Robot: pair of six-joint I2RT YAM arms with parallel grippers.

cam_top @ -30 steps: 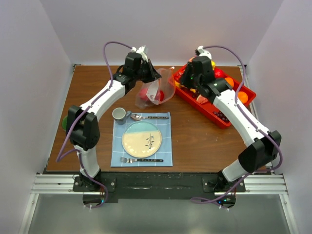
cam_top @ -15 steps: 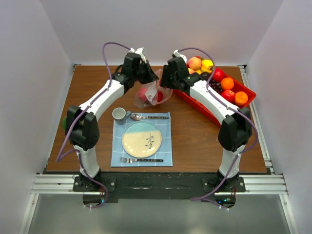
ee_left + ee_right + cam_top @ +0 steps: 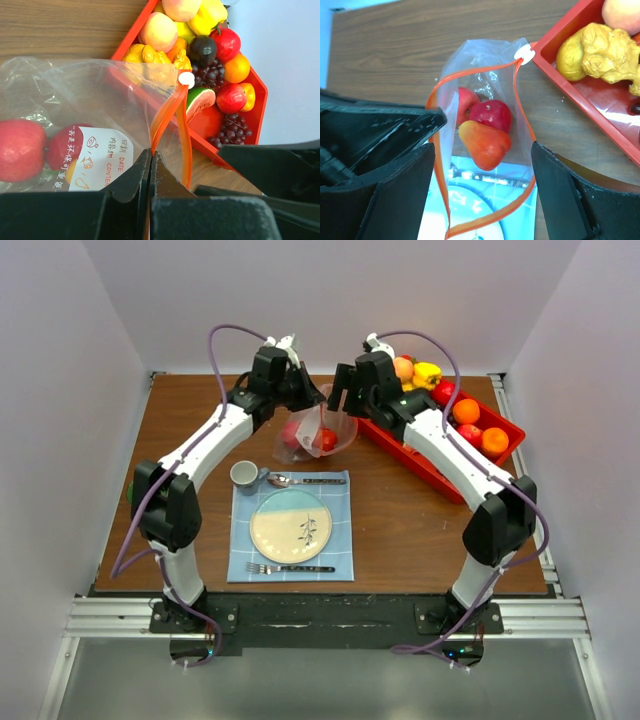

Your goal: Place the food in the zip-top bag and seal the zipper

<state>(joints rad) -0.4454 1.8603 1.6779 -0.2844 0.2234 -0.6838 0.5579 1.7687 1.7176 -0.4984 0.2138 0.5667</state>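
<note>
The clear zip-top bag (image 3: 322, 430) hangs mouth-up at the table's back centre. My left gripper (image 3: 300, 390) is shut on its orange-red zipper (image 3: 172, 110) edge, its jaws pinched together on the strip (image 3: 150, 156). My right gripper (image 3: 347, 392) hovers open just above the open mouth, and in the right wrist view (image 3: 484, 150) nothing sits between its fingers. Inside the bag lie red apples (image 3: 492, 114) and an orange-red fruit (image 3: 485, 142). More food (image 3: 466, 410) fills the red tray (image 3: 430, 465): oranges, peach, grapes (image 3: 212, 75), a watermelon slice (image 3: 200, 100).
A blue placemat (image 3: 340, 490) near the front holds a plate (image 3: 291, 525), a fork (image 3: 290, 567) and a spoon (image 3: 305, 480). A grey cup (image 3: 244, 475) stands at its left corner. The red tray runs diagonally along the right side.
My right gripper swung from over the tray to the bag's mouth and opened. An orange-red fruit now lies inside the bag. The left gripper kept its hold.
</note>
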